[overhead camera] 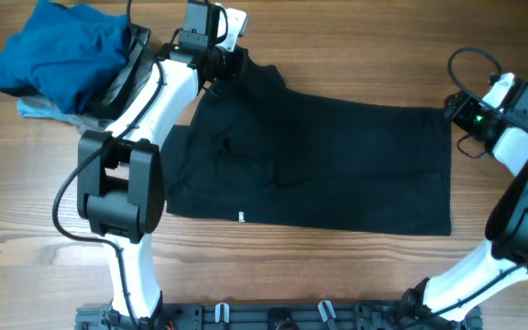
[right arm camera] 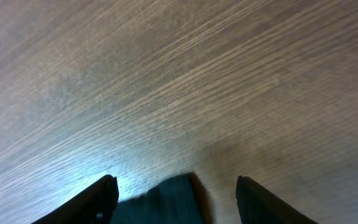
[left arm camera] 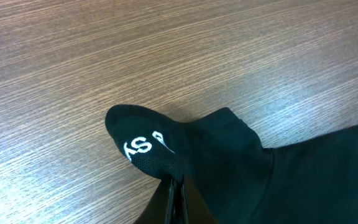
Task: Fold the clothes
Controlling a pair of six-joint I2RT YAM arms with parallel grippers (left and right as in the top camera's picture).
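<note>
My left claw (left arm camera: 174,194) is pinched shut on the shirt (overhead camera: 319,160): in the left wrist view its two dark fingers (left arm camera: 166,199) meet at the bottom edge with a bunched fold of black cloth caught between them, and white letters show on the lump of fabric just ahead of the tips. From overhead I see that claw (overhead camera: 230,64) at the shirt's far left corner, with the rest of the cloth spreading away from it toward the near side and to its right, lying mostly flat on the table (overhead camera: 356,46). A small white mark (overhead camera: 241,217) sits near the shirt's near edge, well toward me from the left claw. My right claw (right arm camera: 176,194) stands open: the right wrist view shows its two fingers (right arm camera: 98,199) apart at the lower corners, with a dark tip of shirt lying between them on the wood, and I cannot tell whether either finger touches it. Overhead, the right claw (overhead camera: 455,108) is at the shirt's far right corner. Off to the left of the left arm I see a blue garment (overhead camera: 53,55) heaped up, with a bit of pale grey cloth (overhead camera: 39,110) poking out under its near side.
</note>
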